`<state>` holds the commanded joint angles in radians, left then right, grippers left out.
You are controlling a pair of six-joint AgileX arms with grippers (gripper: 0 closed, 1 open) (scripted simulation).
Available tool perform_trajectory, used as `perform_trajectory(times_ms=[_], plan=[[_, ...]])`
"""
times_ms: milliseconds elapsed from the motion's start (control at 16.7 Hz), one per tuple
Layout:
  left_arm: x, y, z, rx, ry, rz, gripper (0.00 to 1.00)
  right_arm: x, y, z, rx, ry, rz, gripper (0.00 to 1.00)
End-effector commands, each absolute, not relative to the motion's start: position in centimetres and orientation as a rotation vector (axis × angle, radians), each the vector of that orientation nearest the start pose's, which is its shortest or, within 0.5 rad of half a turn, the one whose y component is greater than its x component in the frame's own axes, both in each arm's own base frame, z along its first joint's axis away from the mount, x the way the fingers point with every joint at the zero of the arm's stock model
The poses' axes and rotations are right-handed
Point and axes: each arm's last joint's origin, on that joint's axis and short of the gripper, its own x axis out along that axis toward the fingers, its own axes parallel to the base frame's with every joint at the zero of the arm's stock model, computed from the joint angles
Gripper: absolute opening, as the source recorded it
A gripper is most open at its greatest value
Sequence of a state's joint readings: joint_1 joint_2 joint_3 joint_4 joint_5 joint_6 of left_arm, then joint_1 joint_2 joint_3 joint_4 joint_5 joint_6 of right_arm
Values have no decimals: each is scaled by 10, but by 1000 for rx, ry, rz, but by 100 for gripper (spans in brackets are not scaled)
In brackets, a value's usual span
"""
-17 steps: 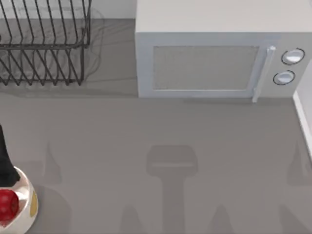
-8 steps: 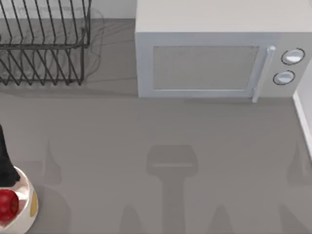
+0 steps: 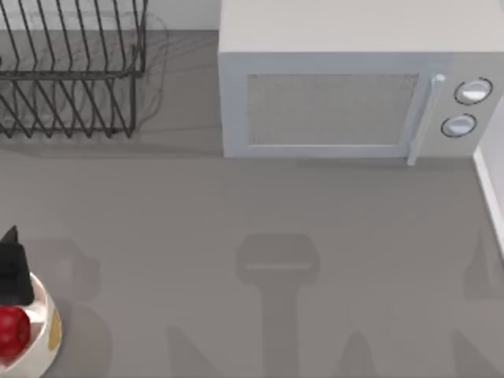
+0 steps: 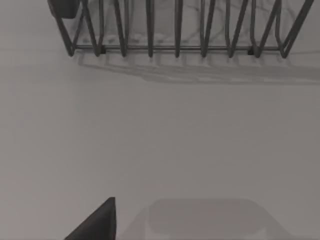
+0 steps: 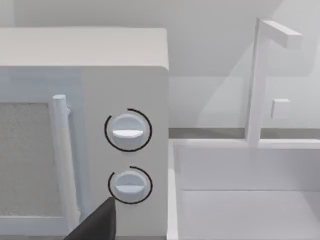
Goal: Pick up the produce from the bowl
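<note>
From above, the grey counter lies mostly bare from the middle out to 3 o'clock and down to 6 o'clock, with soft shadows across it. A wire rack stands at 10 to 11 o'clock and a white microwave runs from 12 to 2 o'clock, its door handle and two dials toward the right end. At the right edge a pale raised rim marks where the counter stops. The bowl sits at 8 o'clock, cut by the left and bottom edges of the view; it is cream-white and glossy with an orange-yellow patch on its side. The tomato lies inside it, glossy red and round. The left gripper shows as a dark shape at the left edge, just on the 12 o'clock side of the tomato, over the bowl's far rim; whether its jaws are wide or narrow I cannot tell.

The left wrist view looks over bare counter toward the foot of the wire rack, with one dark fingertip in the foreground.

The right wrist view faces the microwave's dial end, with a white sink basin and faucet just beside it, and one dark fingertip near the lower dial; its jaws' spread cannot be told.
</note>
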<state>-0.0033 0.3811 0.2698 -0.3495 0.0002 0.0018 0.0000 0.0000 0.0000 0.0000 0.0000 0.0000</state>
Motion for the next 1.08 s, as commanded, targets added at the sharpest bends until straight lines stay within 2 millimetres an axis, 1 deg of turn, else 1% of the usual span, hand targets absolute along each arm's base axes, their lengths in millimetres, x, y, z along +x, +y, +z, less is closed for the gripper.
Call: perform_trajectory(times_ms=[180,360,480,600,780,1080], plan=[[137,-1,195,7,783,-7,100,106,-1,160,0,0,0,100],[159,-1,199,10,1099,-10,100,106,-1,160,0,0,0,100],[174,-1,199,12,1280,-12,100,106,-1,160,0,0,0,100],[186,-1,199,14,1422,-14,100,106,-1,160,0,0,0,100],[198,-1,199,15,1550,-15,100,106,-1,160,0,0,0,100],[200,-1,199,16,1571,-16,100,106,-1,160,0,0,0,100]])
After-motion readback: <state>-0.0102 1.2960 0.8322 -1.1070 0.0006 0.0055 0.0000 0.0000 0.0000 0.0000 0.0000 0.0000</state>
